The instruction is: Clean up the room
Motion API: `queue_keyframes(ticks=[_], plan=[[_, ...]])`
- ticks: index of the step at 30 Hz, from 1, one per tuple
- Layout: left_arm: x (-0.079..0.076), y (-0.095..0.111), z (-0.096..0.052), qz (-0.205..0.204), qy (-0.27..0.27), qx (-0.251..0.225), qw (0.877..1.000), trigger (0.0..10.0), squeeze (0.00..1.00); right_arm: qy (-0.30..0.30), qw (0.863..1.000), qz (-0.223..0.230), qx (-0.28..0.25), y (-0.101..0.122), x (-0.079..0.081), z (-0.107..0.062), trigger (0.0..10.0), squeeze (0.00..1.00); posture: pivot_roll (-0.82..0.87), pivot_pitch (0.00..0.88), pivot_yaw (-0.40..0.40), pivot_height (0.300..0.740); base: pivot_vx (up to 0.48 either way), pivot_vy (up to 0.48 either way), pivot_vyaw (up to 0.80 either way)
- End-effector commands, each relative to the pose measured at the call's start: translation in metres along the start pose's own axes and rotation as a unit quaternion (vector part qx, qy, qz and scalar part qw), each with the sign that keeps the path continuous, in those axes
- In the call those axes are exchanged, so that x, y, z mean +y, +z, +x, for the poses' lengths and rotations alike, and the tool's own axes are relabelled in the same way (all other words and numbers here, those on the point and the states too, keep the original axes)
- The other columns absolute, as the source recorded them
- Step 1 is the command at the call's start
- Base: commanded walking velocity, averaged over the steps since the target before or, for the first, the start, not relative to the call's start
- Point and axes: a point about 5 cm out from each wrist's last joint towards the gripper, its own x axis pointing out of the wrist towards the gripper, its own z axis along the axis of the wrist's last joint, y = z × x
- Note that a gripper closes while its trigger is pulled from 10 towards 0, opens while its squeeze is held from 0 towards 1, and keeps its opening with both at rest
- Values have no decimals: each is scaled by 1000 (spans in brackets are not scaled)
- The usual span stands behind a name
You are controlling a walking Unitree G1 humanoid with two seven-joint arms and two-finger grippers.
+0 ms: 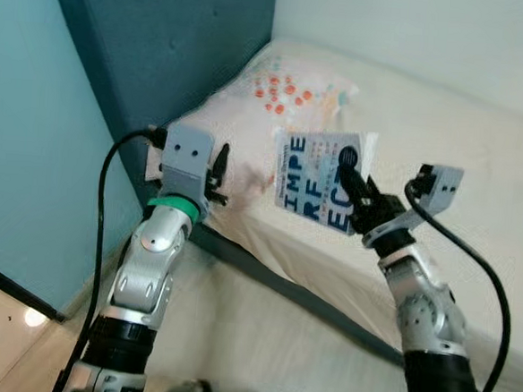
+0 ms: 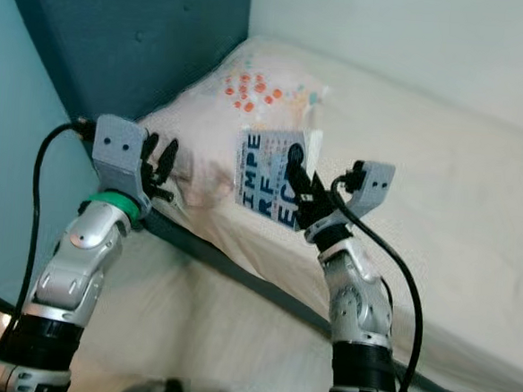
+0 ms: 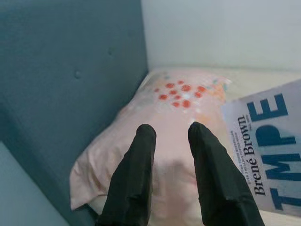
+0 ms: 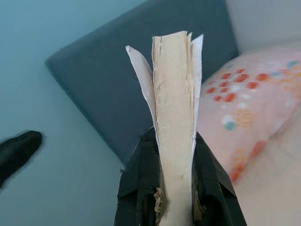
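My right gripper (image 1: 352, 186) is shut on a white paperback book (image 1: 319, 178) with big blue letters, holding it upright over the bed. In the right wrist view the book's page edge (image 4: 175, 117) stands between the two black fingers (image 4: 214, 188). A pale pink pillow (image 1: 268, 98) with orange dots lies at the head of the bed, just beyond the book. My left gripper (image 1: 218, 173) hovers by the pillow's near corner; its fingers (image 3: 136, 174) stand apart with nothing between them.
A dark teal headboard (image 1: 165, 37) stands against the light blue wall on the left. The cream mattress (image 1: 462, 156) stretches to the right, on a dark bed frame (image 1: 274, 278). Light wooden floor (image 1: 1, 321) shows at the lower left.
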Motion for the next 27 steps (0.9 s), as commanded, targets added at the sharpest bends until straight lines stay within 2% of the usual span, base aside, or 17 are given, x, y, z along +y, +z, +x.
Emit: queue_keyframes(ticks=[1,10,19,27], plan=[[-3,-3,-1,-3,-3,7,1000,10000,0,7,1000,-1,-7,2,1,0,10000,0,-32,0,12,740,386,0,0],[-4,-3,-1,-4,-9,5,1000,10000,0,-2,1000,2,-12,3,-1,1,10000,0,-34,0,15,740,379,0,0],[-6,-4,-1,-7,-18,8,1000,10000,0,-9,1000,0,-10,3,-3,0,10000,0,-33,0,17,740,358,0,-601],[-12,-7,-5,-15,-42,17,999,10000,0,-15,1000,-9,-7,1,-4,1,10000,0,-32,0,17,740,0,0,0]])
